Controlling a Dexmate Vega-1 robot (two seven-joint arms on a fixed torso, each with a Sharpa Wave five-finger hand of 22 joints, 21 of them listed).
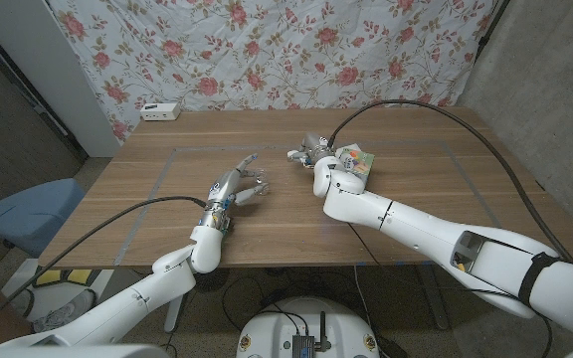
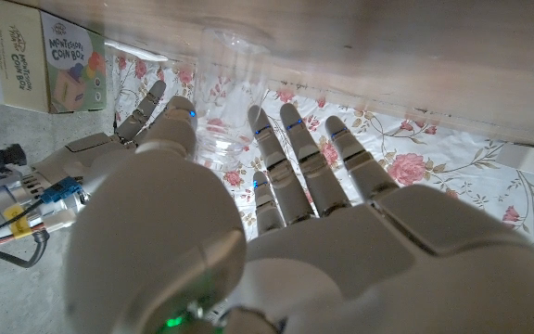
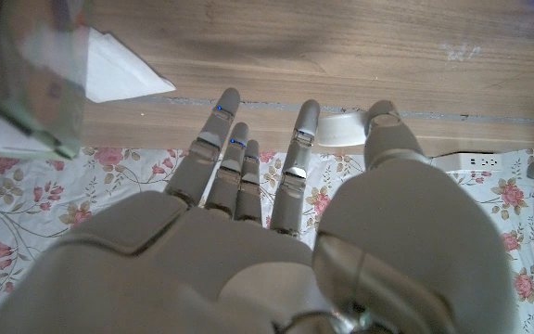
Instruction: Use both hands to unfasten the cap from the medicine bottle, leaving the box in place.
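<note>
Two hands are at work near the middle of the wooden table [image 1: 147,229], well apart from each other, and the cap looks to be off the bottle already. Your right hand [image 1: 318,157] pinches the small white round cap [image 3: 346,128] between its thumb and a fingertip, with the other fingers reaching out straight over the table. It sits just beside the colourful printed cardboard box [image 1: 358,159], which stands upright on the table behind it.

Your left hand [image 1: 237,187] is spread around the clear plastic medicine bottle [image 2: 219,93]. In the left wrist view the bottle stands on the table between the thumb on one side and the fingers on the other. I cannot tell whether those fingers press on it or only cage it. In the head view the bottle is too transparent to pick out.

I judge the unfastening itself to be done or all but done, and what remains is to part the two pieces cleanly. The next move calls for a firm hold on the bottle with your left hand, so it doesn't tip. Carry the cap away on the side clear of the box and set it down on bare wood. Your right forearm is close to the box, so a careless sweep could nudge it.
</note>
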